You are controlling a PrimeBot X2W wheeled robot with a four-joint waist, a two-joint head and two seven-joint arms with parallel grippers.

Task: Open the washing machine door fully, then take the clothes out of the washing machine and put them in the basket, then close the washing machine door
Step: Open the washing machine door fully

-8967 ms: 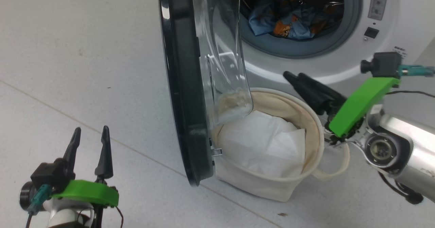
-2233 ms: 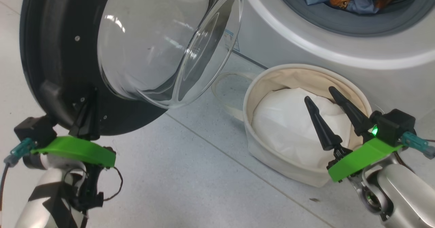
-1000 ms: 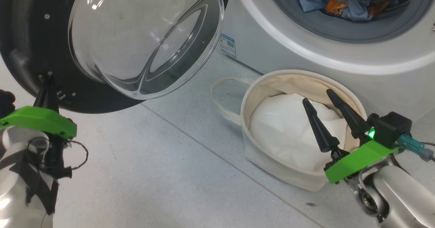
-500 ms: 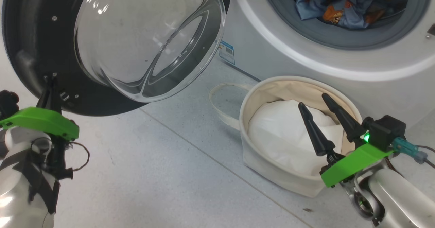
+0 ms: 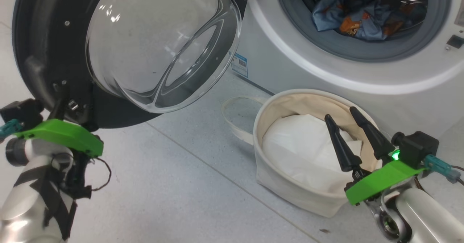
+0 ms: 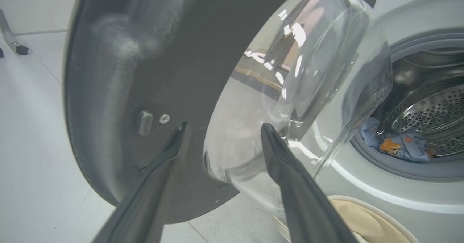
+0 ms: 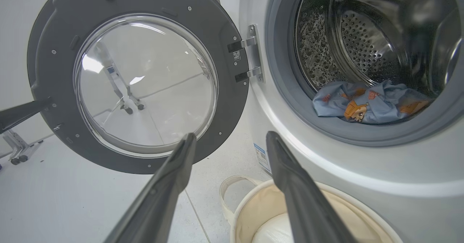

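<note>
Our left gripper (image 6: 223, 127) is still at the door (image 5: 40, 54). Its fingers stand apart just beside the inner face. The door hangs swung wide from the machine (image 5: 290, 65), so we judge the first step done. The clothes (image 5: 362, 15) lie low in the machine's mouth. The basket (image 5: 290, 196) sits on the floor before it, and our right gripper (image 5: 340, 112) hovers over the basket, fingers apart, free to reach in.

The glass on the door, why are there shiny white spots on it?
Head view: light glints off the bulging glass of the washing machine door as white spots; left wrist view: bright streaks too; right wrist view: a pale reflected patch.
</note>
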